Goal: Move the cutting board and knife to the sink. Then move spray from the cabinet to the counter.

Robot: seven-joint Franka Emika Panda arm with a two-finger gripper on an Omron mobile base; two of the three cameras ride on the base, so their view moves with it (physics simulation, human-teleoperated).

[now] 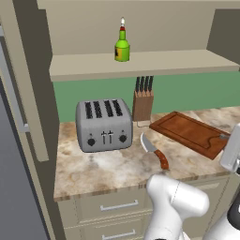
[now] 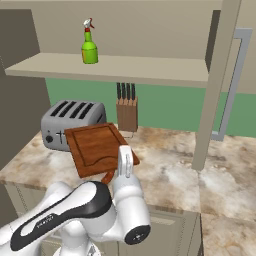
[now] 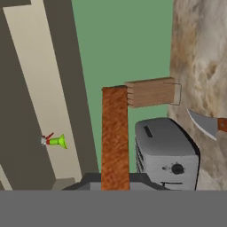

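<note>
The reddish-brown cutting board (image 1: 187, 131) hangs tilted just above the counter (image 1: 108, 168), and my gripper (image 1: 225, 138) is shut on its right edge. From the right base view the cutting board (image 2: 92, 142) stands in front of the toaster with the gripper (image 2: 125, 152) at its near corner. In the hand view the cutting board (image 3: 115, 137) rises edge-on from between the fingertips. The knife (image 1: 154, 150) lies on the counter by the toaster; the hand view shows the knife's blade (image 3: 203, 124). The green spray (image 1: 122, 47) (image 2: 89, 47) stands on the cabinet shelf (image 1: 150, 63). The sink is out of view.
A grey toaster (image 1: 103, 124) sits at the counter's left, with a wooden knife block (image 1: 143, 103) against the green wall behind it. The open cabinet door (image 2: 220, 85) with its grey bar handle stands to the right. Drawer fronts (image 1: 117, 206) run below the counter edge.
</note>
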